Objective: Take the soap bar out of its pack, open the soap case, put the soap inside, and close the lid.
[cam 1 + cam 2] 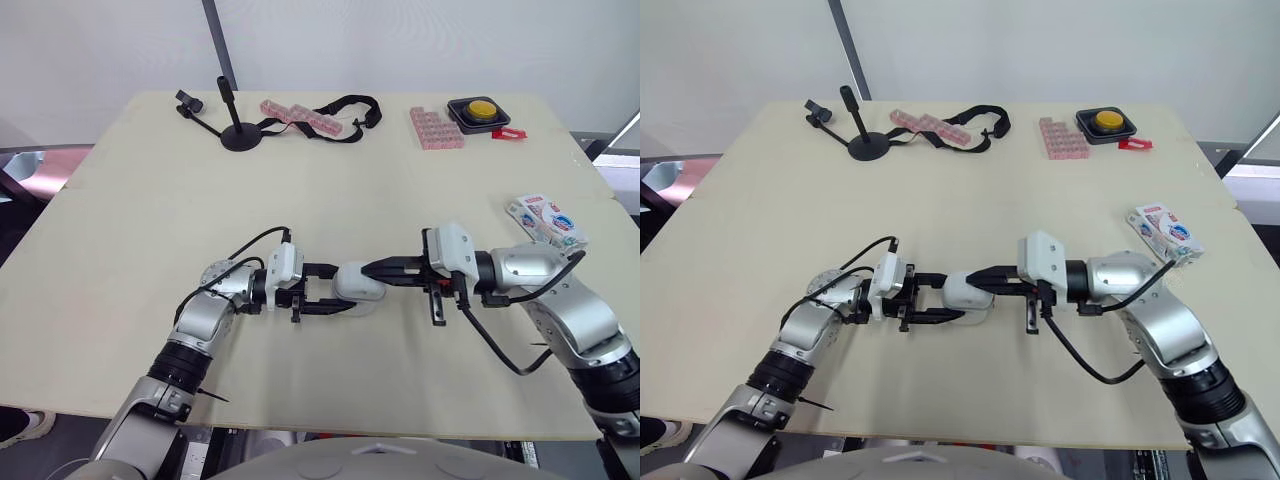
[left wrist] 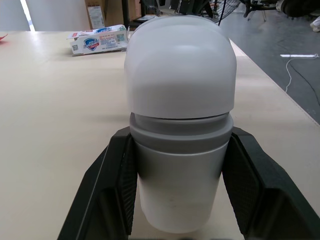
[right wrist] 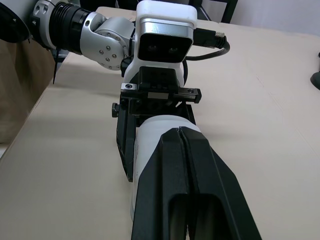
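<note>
The soap case, a white domed lid over a grey base, is upright in the middle of the table. My left gripper is shut on the soap case, one black finger pressed to each side of the grey base. My right gripper reaches in from the other side, its two fingers shut together and lying across the top of the white lid. The soap pack, white with a blue and red print, rests near the table's right edge, apart from both grippers.
Along the far edge stand a black stand with a round base, a black strap, pink blocks, a yellow button in a black box and a small red piece.
</note>
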